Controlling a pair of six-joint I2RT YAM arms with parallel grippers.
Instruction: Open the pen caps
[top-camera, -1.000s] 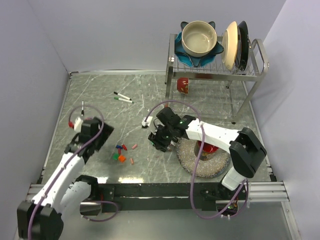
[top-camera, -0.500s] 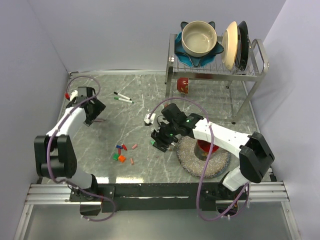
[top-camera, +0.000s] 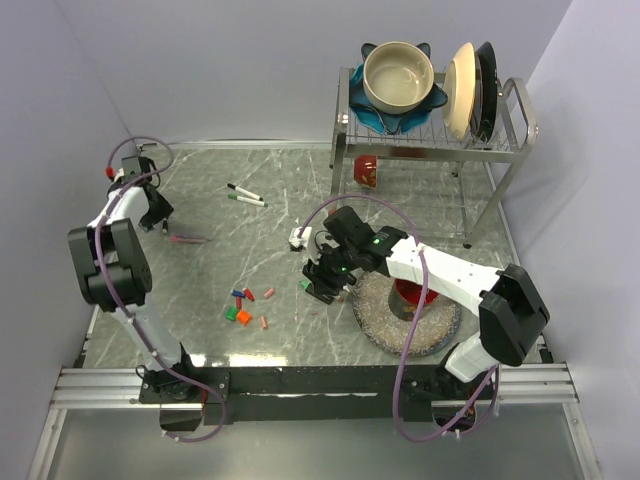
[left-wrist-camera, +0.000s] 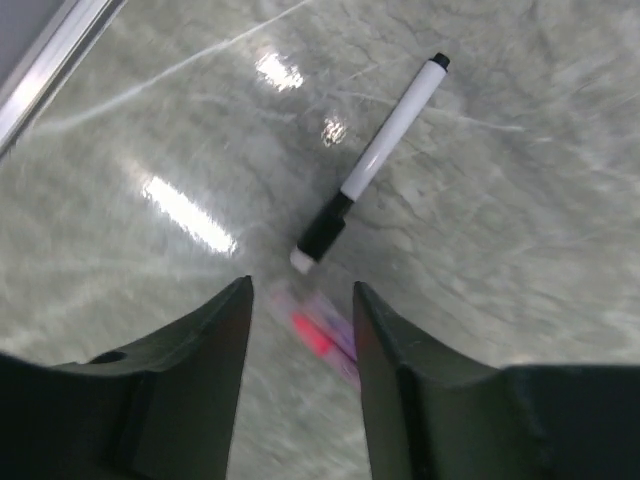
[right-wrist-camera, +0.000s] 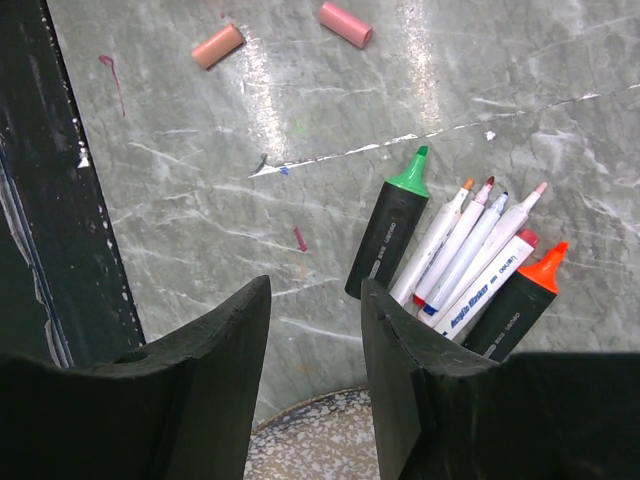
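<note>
One change: we see the left gripper (left-wrist-camera: 302, 290), jaws parted and empty, newly swung to the far-left corner over its next marker (left-wrist-camera: 385, 140), seemingly capped; the right gripper (right-wrist-camera: 315, 290) is still over the pens, pen caps (top-camera: 243, 305) loose mid-table.

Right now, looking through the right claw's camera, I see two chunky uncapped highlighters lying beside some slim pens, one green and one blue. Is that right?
Not quite. The orange highlighter is what you took for blue; no blue highlighter lies there. The rest holds: the green highlighter and the orange one lie uncapped on either side of the slim pens. The right wrist view shows it.
</note>
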